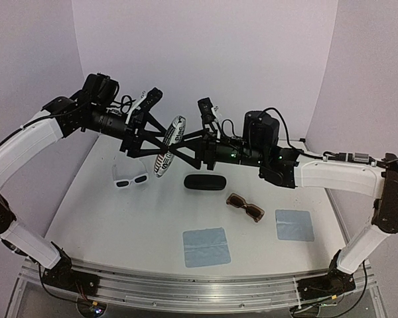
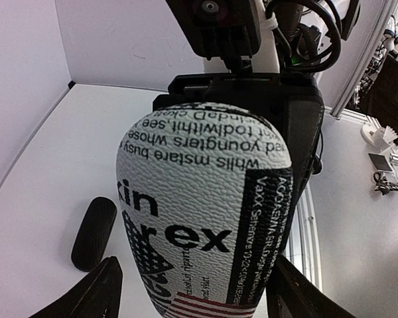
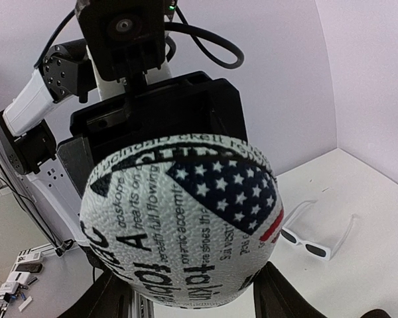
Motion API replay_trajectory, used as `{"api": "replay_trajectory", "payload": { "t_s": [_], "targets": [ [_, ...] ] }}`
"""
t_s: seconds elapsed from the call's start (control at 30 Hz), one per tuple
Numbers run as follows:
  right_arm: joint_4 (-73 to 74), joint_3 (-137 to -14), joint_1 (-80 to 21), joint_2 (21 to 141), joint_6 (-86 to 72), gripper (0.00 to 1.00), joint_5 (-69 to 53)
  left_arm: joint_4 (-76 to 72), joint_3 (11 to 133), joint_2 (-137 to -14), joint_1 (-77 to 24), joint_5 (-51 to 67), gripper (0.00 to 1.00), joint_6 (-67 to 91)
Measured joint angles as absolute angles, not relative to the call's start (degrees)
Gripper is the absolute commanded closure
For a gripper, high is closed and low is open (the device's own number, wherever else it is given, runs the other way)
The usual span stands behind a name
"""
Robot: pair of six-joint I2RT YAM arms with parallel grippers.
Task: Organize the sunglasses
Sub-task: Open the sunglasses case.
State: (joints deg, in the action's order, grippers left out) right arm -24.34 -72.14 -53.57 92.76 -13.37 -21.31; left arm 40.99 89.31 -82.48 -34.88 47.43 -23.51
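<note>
The white-framed sunglasses [image 1: 131,179] lie open on the table at the left and also show in the right wrist view [image 3: 316,245]. The brown-framed sunglasses [image 1: 245,207] lie right of centre. A white printed glasses case [image 1: 169,147] hangs in the air over the back of the table. My left gripper [image 1: 160,147] is part open at one end of it and my right gripper [image 1: 180,142] grips the other. The case fills the left wrist view [image 2: 205,199] between the left gripper's [image 2: 196,281] fingers, and the right wrist view [image 3: 179,225] between the right gripper's [image 3: 192,288] fingers.
A black oval case [image 1: 205,181] lies closed on the table below the held case and also shows in the left wrist view [image 2: 94,232]. Two light-blue cloths lie near the front, one at centre [image 1: 205,246] and one at right [image 1: 294,224].
</note>
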Motion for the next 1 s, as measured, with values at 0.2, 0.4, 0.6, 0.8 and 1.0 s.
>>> {"api": "replay_trajectory", "payload": {
  "t_s": [0.2,0.4,0.6,0.8,1.0],
  "targets": [
    [-24.5,-72.1,-53.54,92.56,-13.39,1.0,-20.95,39.36,88.39,-80.97,-35.28,44.95,0.27,-23.54],
    [-24.56,-71.95,-53.39,92.33,-13.44,1.0,-20.49,38.71,88.33,-80.33,-35.35,43.0,0.29,-23.45],
    [-24.58,-71.7,-52.94,92.23,-13.8,1.0,-19.39,37.71,88.06,-79.45,-35.38,39.19,0.37,-22.48],
    [-24.67,-71.64,-52.53,92.23,-14.74,1.0,-18.76,36.07,87.08,-78.27,-35.46,36.12,0.48,-22.05],
    [-24.73,-71.64,-52.05,92.23,-15.57,1.0,-18.21,34.36,86.52,-77.51,-35.46,32.68,0.55,-22.08]
  ]
}}
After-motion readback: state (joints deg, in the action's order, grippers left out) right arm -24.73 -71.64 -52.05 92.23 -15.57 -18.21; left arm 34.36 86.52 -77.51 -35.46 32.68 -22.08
